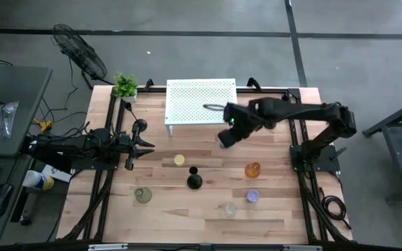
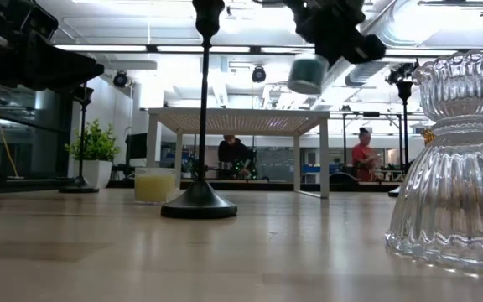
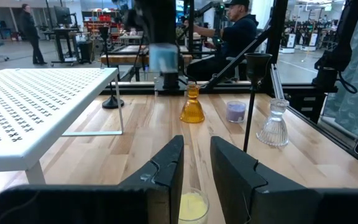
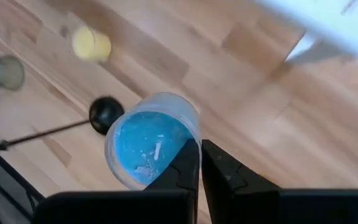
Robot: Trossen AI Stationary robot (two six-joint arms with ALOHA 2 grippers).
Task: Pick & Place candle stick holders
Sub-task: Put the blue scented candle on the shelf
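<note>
My right gripper (image 1: 227,137) is shut on a blue glass cup (image 4: 148,148) and holds it in the air in front of the white stand (image 1: 201,102); the cup also shows in the low view (image 2: 309,74). My left gripper (image 1: 144,146) is open and empty at the table's left, with the yellow cup (image 3: 191,206) just beyond its fingertips. Black candlesticks stand on their round bases at the middle (image 1: 194,180) and the left (image 1: 139,126). Amber (image 1: 252,169), purple (image 1: 252,196), clear (image 1: 227,208) and pale green (image 1: 143,196) cups stand on the table. My right gripper pinches the blue cup's rim wall (image 4: 194,138) between its two fingers, one finger (image 4: 185,167) over the cup's inside and the other outside. The cup is lifted clear of the table and tilted, its open mouth turned toward the wrist camera.
A small potted plant (image 1: 125,85) stands at the far left corner. The white perforated stand takes the far middle of the table. Bare wood lies between the stand and the cups. People sit in the room beyond the table (image 2: 363,155).
</note>
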